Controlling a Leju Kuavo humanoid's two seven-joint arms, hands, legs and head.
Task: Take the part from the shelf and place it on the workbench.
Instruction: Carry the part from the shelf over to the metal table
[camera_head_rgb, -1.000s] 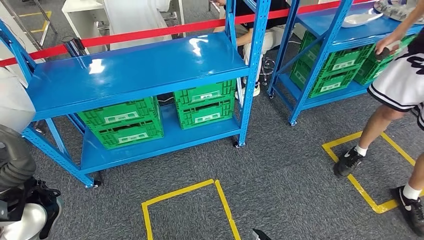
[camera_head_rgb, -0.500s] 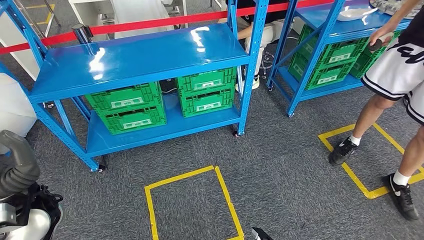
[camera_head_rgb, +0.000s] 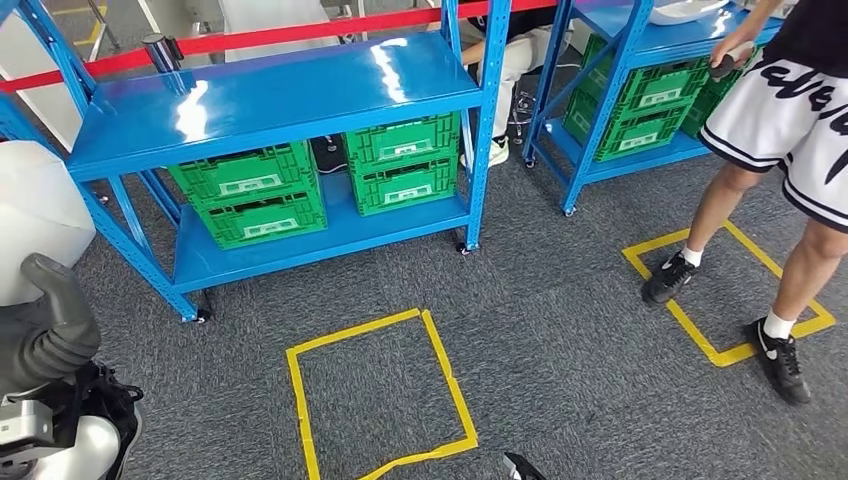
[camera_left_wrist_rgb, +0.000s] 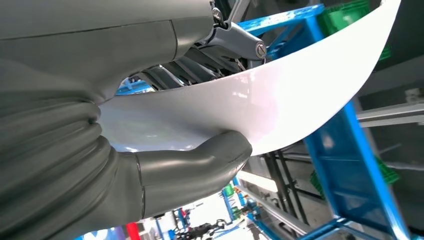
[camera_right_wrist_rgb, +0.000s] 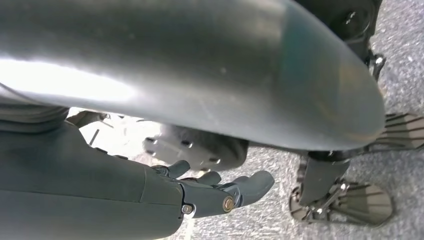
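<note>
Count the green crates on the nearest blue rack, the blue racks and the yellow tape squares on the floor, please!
Green crates on the nearest rack: 4
Blue racks: 2
Yellow tape squares: 2
Total: 8

Robot hand construction
Left hand: grey ribbed cover, thick grey thumb. Right hand: dark fingers, screw-fastened.

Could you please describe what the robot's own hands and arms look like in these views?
The left hand has a grey ribbed cover, a thick smooth grey thumb and darker metal-linked fingers with a visible screw. The right hand is dark grey, its fingers joined by small silver pins.
</note>
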